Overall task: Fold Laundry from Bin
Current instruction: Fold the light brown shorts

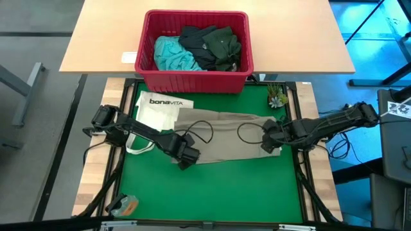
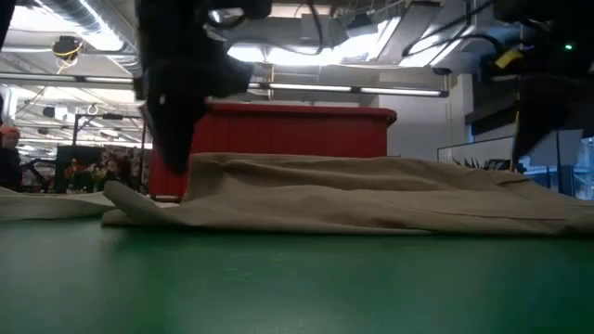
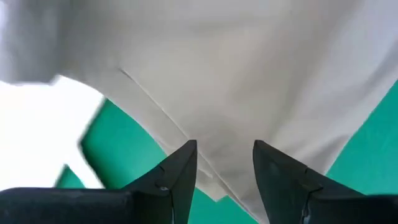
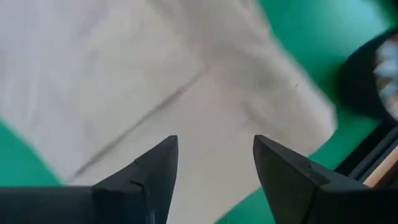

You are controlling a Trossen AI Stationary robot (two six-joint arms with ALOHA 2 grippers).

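Cloth dominating the green mat (image 1: 212, 192) — khaki-tan garment (image 1: 225, 138) lying spread flat, just in front of the red bin (image 1: 192, 77). Bin sitting on the wooden table behind the garment, holding the turquoise piece (image 1: 172, 54) and the dark grey and green pieces (image 1: 215, 46). White tote bag (image 1: 160, 109) lying beside the garment's left end, partly tucked under it.

Left gripper (image 1: 186, 156) hovering over the garment's front left corner, fingers parted, gripping nothing; right gripper (image 1: 270, 140) poised over the garment's right end, likewise spread and empty.

Judging the fabric as light, limp and prone to sagging — pinching best done at hemmed corners or edges, both ends lifted together to stop bunching.

Seen only from the low camera: garment lying in soft ridges rather than truly flat. Seen only from the wrist cameras: a seam line running under each pair of fingers, green mat showing just past the cloth's edge.
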